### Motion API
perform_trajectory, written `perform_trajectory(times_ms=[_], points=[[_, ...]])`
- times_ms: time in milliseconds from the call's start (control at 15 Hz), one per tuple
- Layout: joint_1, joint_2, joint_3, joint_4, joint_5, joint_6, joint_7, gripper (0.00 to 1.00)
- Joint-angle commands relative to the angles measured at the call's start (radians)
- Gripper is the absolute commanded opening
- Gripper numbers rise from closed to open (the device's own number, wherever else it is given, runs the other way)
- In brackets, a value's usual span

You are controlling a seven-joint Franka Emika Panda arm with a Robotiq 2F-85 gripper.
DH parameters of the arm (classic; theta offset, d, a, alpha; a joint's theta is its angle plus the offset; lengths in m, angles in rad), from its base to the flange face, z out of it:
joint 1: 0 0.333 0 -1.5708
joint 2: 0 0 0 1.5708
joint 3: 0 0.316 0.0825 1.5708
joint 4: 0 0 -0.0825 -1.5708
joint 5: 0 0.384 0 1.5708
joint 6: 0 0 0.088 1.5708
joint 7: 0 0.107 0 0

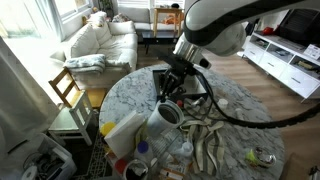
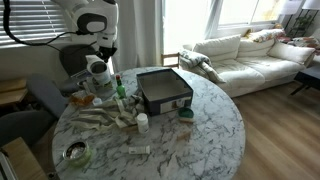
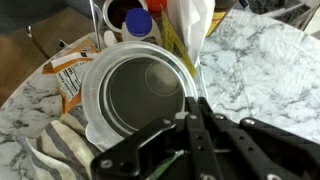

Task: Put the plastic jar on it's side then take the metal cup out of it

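Observation:
The plastic jar [image 1: 164, 114] is whitish and translucent, and hangs tilted above the marble table with its mouth turned partly sideways. It also shows in an exterior view [image 2: 97, 70]. In the wrist view its wide mouth [image 3: 100, 110] faces the camera, and the metal cup sits inside it, shiny with a dark inside. My gripper [image 3: 192, 108] is pinched shut on the jar's rim at the right side of the mouth. In the exterior views the gripper [image 1: 172, 92] is just above the jar.
A black box [image 2: 163, 90] stands mid-table. A white jug with yellow [image 1: 124, 131], blue-capped bottles [image 3: 140, 25] and a small green bottle [image 2: 120, 86] crowd the table below the jar. A striped cloth [image 1: 206, 142] and a green-labelled tin [image 2: 75, 153] lie nearby.

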Motion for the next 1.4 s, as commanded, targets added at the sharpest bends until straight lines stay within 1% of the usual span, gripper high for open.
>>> perform_trajectory(times_ms=[0,67,200,400,467,533,667,733,800,867,1133,1200,1267,1333], points=[[-0.052,-0.071,-0.003,-0.044,0.17,-0.076,-0.235,0.01],[-0.06,-0.08,-0.01,-0.045,0.214,-0.112,-0.294,0.01],[-0.075,-0.106,-0.034,-0.067,0.258,-0.198,-0.392,0.01],[-0.096,-0.16,-0.082,-0.127,0.28,-0.311,-0.53,0.01],[-0.101,-0.18,-0.099,-0.149,0.261,-0.334,-0.574,0.01],[-0.109,-0.196,-0.114,-0.166,0.265,-0.362,-0.629,0.01],[-0.127,-0.229,-0.143,-0.211,0.32,-0.385,-0.758,0.01],[-0.132,-0.237,-0.155,-0.223,0.336,-0.395,-0.798,0.01],[-0.109,-0.182,-0.147,-0.153,0.286,-0.375,-0.706,0.01],[-0.114,-0.19,-0.155,-0.162,0.289,-0.378,-0.723,0.05],[-0.106,-0.184,-0.153,-0.154,0.289,-0.377,-0.719,0.05],[-0.105,-0.184,-0.152,-0.154,0.289,-0.377,-0.719,0.01],[-0.115,-0.173,-0.156,-0.152,0.352,-0.406,-0.789,0.01],[-0.12,-0.173,-0.158,-0.158,0.396,-0.405,-0.849,0.01]])
